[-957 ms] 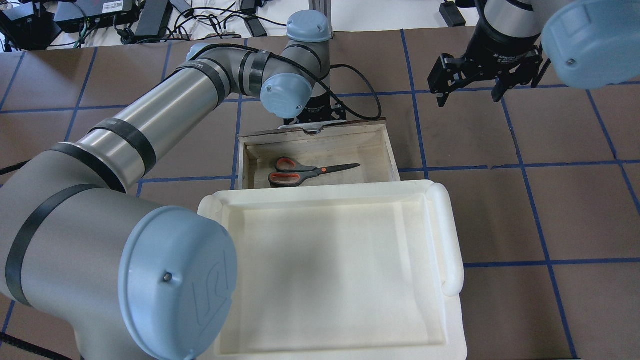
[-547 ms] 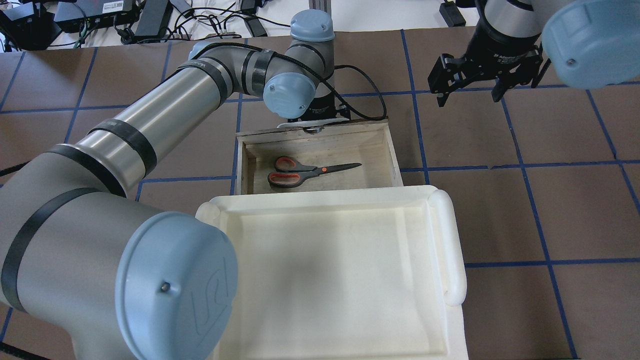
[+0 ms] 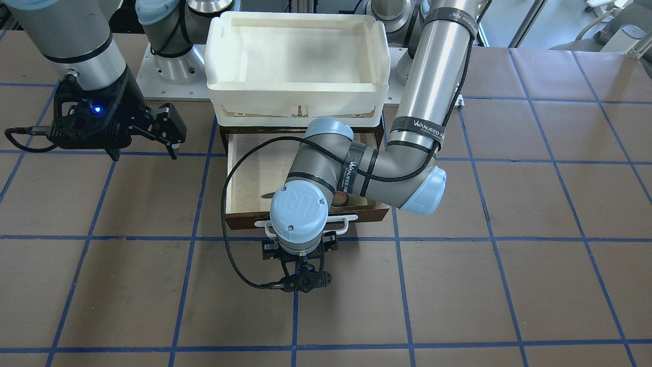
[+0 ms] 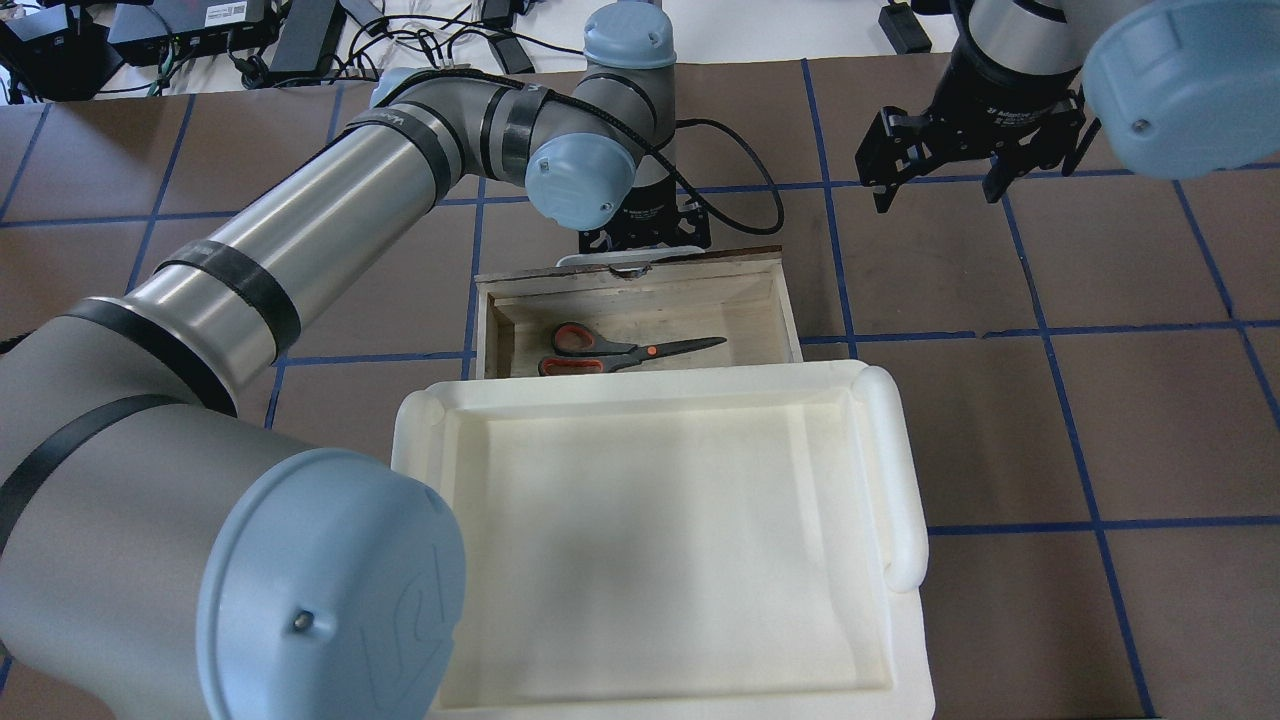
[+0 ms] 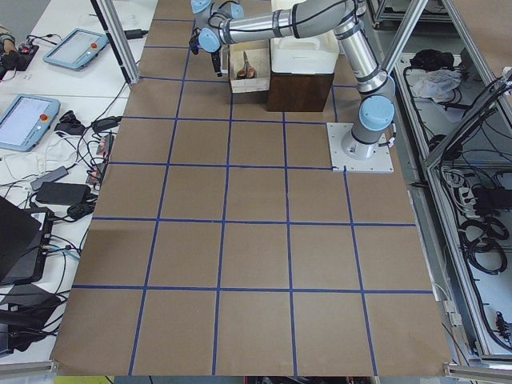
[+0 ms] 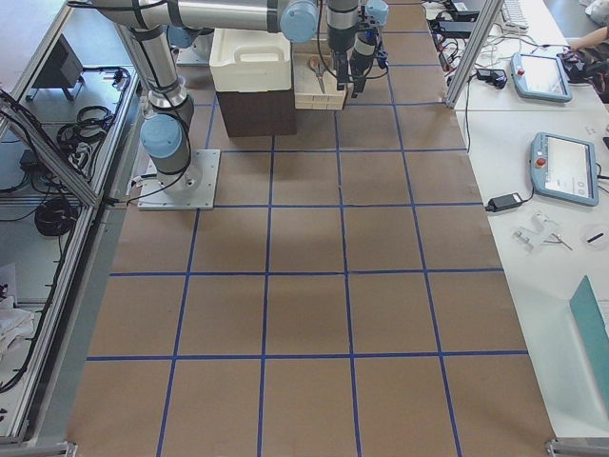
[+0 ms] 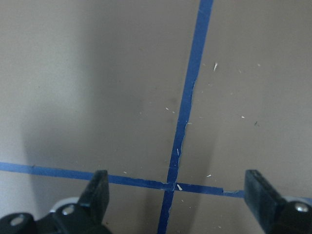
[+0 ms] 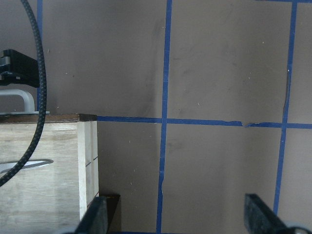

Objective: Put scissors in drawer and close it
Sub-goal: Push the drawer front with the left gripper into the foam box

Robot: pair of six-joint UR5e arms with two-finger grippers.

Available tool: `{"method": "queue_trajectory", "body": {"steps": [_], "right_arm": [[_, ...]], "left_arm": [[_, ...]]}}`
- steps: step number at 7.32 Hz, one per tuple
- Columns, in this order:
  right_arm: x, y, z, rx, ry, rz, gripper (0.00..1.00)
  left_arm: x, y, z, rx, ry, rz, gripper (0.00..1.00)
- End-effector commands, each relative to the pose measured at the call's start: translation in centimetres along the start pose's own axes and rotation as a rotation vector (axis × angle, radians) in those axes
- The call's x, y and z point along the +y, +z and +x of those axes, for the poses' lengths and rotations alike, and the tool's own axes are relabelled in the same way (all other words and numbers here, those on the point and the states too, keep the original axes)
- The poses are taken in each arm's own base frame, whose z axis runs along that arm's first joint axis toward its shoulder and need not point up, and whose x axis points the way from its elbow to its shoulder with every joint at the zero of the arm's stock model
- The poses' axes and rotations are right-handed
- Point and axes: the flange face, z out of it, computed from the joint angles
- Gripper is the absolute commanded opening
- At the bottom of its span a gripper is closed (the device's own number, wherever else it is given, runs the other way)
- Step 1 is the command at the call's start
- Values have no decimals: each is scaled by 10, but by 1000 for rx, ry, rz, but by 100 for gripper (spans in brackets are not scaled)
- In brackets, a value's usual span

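Observation:
The scissors [image 4: 620, 350] lie flat inside the open wooden drawer [image 4: 786, 300], blades pointing right; the lower handle loop is partly under the white tray. In the front view my left arm hides most of them, and only the blade tip [image 3: 267, 194] and a bit of the handle show. My left gripper [image 4: 645, 235] is open, points down, and stands right against the drawer's dark front and white bar handle [image 3: 348, 224]. In the left wrist view [image 7: 175, 195] nothing is between its fingers. My right gripper [image 4: 940, 190] is open and empty, above the table to the drawer's right, also seen in the front view [image 3: 145, 142].
A white plastic tray [image 4: 900, 480] sits on top of the dark cabinet [image 5: 300, 88] that holds the drawer. The left arm's black cable [image 3: 226, 229] loops beside the drawer. Brown table with blue grid tape [image 4: 1090, 520] spreads around. Cables and devices [image 4: 200, 30] lie at the far edge.
The drawer has slid a little way in under the white tray, with my left gripper following against its front. The scissors moved in with it. The right gripper has stayed put.

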Motion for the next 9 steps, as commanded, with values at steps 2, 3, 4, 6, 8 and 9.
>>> {"method": "queue_trajectory", "body": {"steps": [2, 3, 4, 6, 8, 9], "right_arm": [[0, 0, 0, 0, 0, -1, 100], [0, 0, 0, 0, 0, 4, 100], [0, 0, 0, 0, 0, 1, 100], [0, 0, 0, 2, 0, 2, 100], [0, 0, 0, 1, 0, -1, 100], [-1, -1, 0, 2, 0, 7, 100]], "left_arm": [[20, -23, 2, -8, 1, -8, 100], [29, -31, 5, -10, 8, -11, 100], [42, -39, 4, -27, 7, -36, 100], [60, -50, -5, -49, 3, -75, 100], [82, -46, -16, -81, 3, -133, 100], [94, -51, -21, -104, 2, -172, 100]]}}
